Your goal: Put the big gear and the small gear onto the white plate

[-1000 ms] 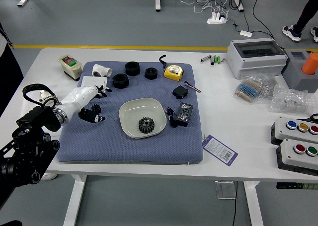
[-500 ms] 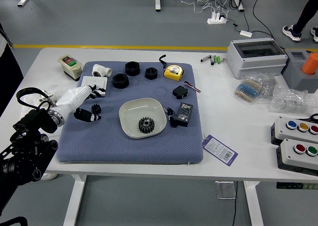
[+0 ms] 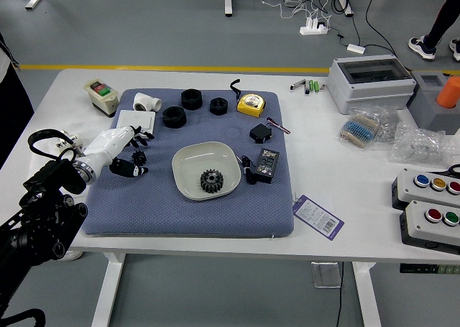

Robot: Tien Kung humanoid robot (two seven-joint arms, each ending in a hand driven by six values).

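Plate (image 3: pixel 188 171), white, on the blue mat (image 3: pixel 169 212): big gear (image 3: pixel 211 181) inside, lying flat, toward the near side. Grey bin (image 3: pixel 430 111) at the tabletop's (image 3: pixel 359 233) far right corner, orange object (image 3: pixel 449 92) in it. Small gear (image 3: pixel 139 157) on the mat, left of the plate, outside it. Left hand (image 3: pixel 105 149) over the mat's left edge, fingers parted, unclenched; small gear lies in the gap between thumb and other fingers, no grasp seen.

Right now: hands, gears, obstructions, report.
Left hand open at small gear, right out of view. Big gear on white plate. Black box beside plate, off the path.
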